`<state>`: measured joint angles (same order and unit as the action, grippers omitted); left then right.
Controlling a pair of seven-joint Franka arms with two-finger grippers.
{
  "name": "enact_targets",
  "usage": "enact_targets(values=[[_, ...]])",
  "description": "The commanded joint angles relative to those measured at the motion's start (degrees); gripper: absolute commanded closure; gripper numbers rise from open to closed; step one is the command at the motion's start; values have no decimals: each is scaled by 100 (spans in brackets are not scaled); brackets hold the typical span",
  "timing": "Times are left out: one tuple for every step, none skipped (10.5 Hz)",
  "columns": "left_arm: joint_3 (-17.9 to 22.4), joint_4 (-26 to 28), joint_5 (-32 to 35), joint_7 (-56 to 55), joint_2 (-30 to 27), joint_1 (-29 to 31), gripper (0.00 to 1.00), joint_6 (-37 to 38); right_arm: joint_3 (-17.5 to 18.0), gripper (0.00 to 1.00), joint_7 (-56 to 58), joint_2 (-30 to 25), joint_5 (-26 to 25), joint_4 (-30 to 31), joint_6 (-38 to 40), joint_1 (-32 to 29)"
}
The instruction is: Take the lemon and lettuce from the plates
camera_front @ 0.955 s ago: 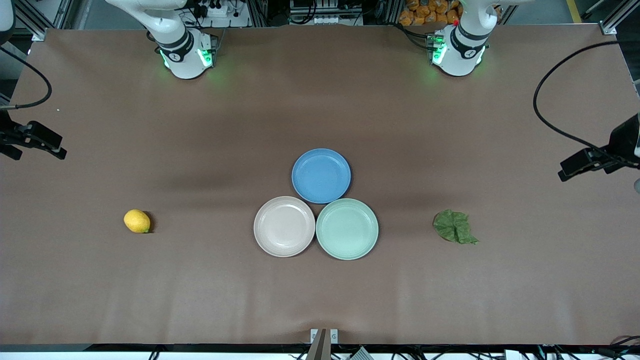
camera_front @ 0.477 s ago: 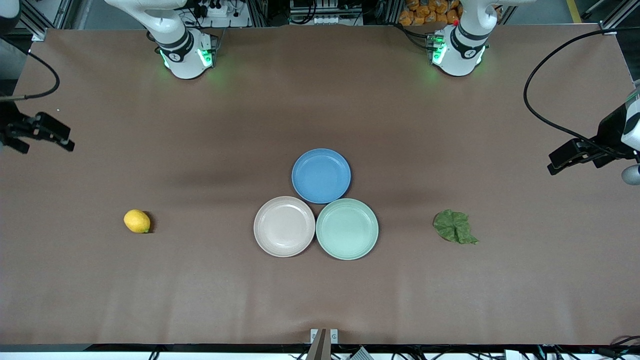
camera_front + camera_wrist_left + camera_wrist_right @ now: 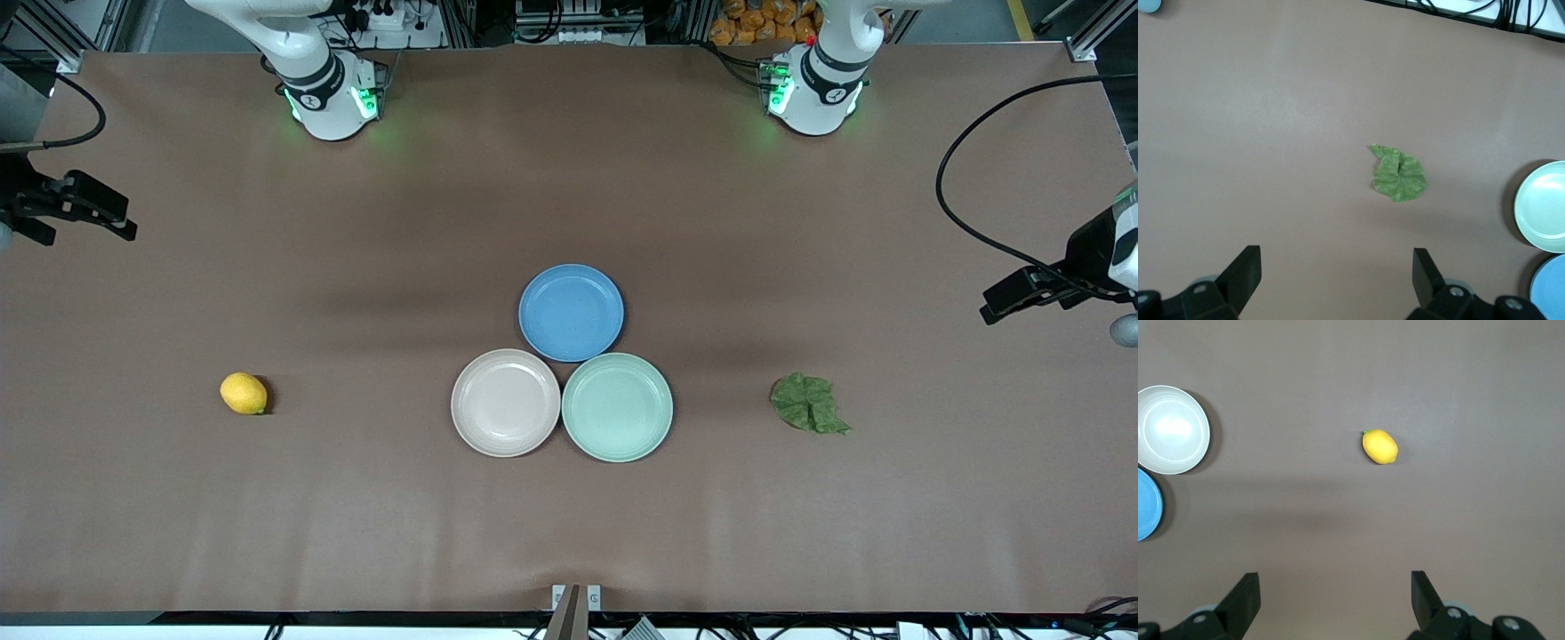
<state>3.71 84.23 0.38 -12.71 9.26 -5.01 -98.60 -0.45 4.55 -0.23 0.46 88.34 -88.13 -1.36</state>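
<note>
The lemon [image 3: 243, 393] lies on the bare table [image 3: 569, 533] toward the right arm's end, the lettuce [image 3: 807, 404] toward the left arm's end (neither is on a plate). The beige plate [image 3: 465, 418] and the mint plate [image 3: 658, 418] touch, between them. The left gripper [image 3: 1335, 270] and the right gripper [image 3: 1335, 590] hang with fingers spread wide, holding nothing.

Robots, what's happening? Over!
Both grippers open, left, right, high over table ends. Lemon and lettuce on bare table, plates empty. Nothing blocking.
</note>
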Motion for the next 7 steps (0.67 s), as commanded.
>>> enact_targets(values=[[-2,242,42,-21,-258,-8,0,-115,-17,0,-86,-240,-72,77,138,13],[15,286,42,-21,-310,-26,0,-115,-25,0,-77,-249,-72,86,156,-4],[120,487,42,-21,-528,-104,0,-124,-26,0,-77,-258,-72,87,156,-4],[121,776,42,-21,-739,-123,0,-246,-34,0,-77,-267,-72,95,156,-13],[121,918,42,-21,-837,-105,0,-326,-43,0,-77,-258,-63,104,156,-22],[129,963,42,-21,-908,-96,0,-335,-43,0,-77,-276,-72,174,147,-22],[147,1076,50,-21,-1021,-122,0,-361,-43,0,-77,-285,-72,183,156,-22]])
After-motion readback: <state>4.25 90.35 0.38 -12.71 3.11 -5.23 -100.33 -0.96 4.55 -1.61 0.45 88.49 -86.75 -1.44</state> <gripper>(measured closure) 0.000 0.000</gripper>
